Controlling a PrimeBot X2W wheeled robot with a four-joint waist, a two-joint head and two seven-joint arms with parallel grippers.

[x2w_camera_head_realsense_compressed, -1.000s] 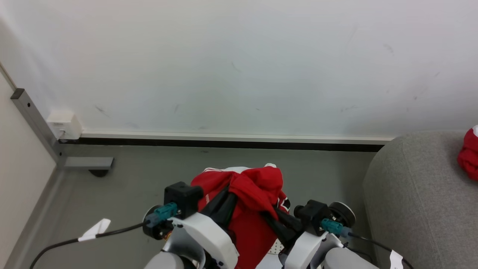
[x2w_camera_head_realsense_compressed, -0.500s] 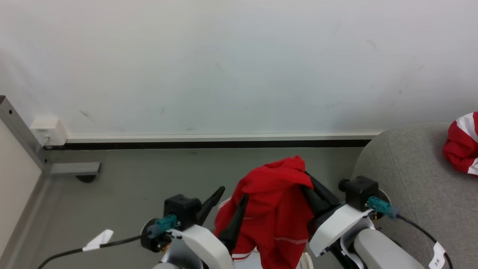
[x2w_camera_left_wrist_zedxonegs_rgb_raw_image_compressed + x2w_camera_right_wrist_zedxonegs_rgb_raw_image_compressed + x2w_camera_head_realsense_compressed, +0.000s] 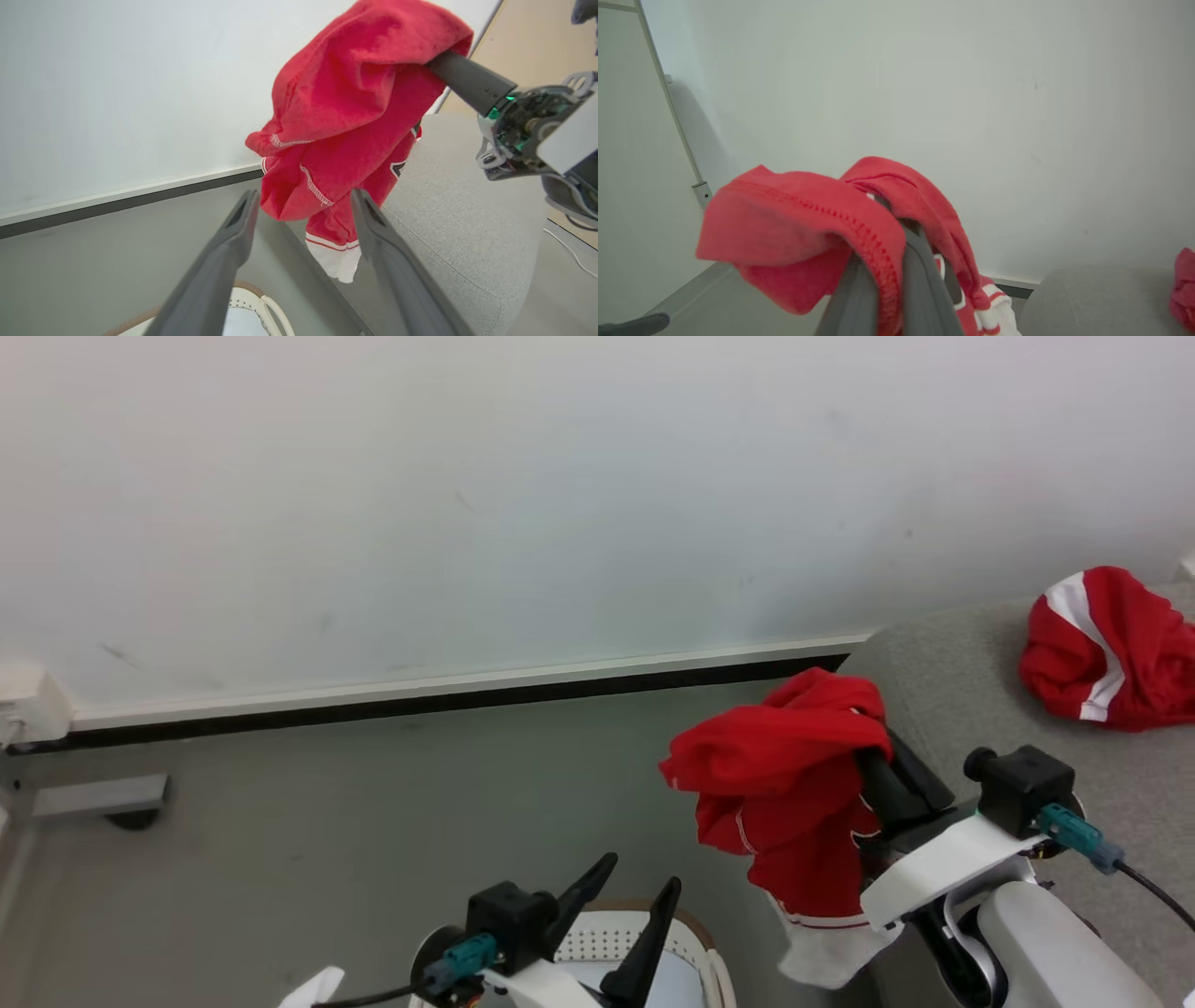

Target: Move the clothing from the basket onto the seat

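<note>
- The clothing (image 3: 794,784), a bunched red garment with a white hem dangling from its lowest part, hangs clear of the basket and in the air. It sits at the rounded end of the seat (image 3: 943,700) but does not yet rest on the cushion.
- The right hand (image 3: 878,767) carries it alone. Its two dark fingers are pinched tight together, with red cloth draped over and around their tips.
- The left hand (image 3: 642,873) gripped the same bundle a second ago. It has since let go and now stands wide open and empty, low above the basket.
- In that second the bundle went from directly above the basket to the seat's edge. The robot's head turned with it, so more of the seat is in the head view.
- Judging by this, the lift-out and hand-off are done. What remains is to bring the cloth further over the cushion and let go of it.
- The basket (image 3: 698,926) stays on the floor (image 3: 327,821) below the left hand. The part in view holds no red, only something pale, and I cannot tell whether that is a cloth or the basket's bottom.
- A second red-and-white garment (image 3: 1102,649) already lies crumpled further along the seat, well apart from the carried one.
</note>
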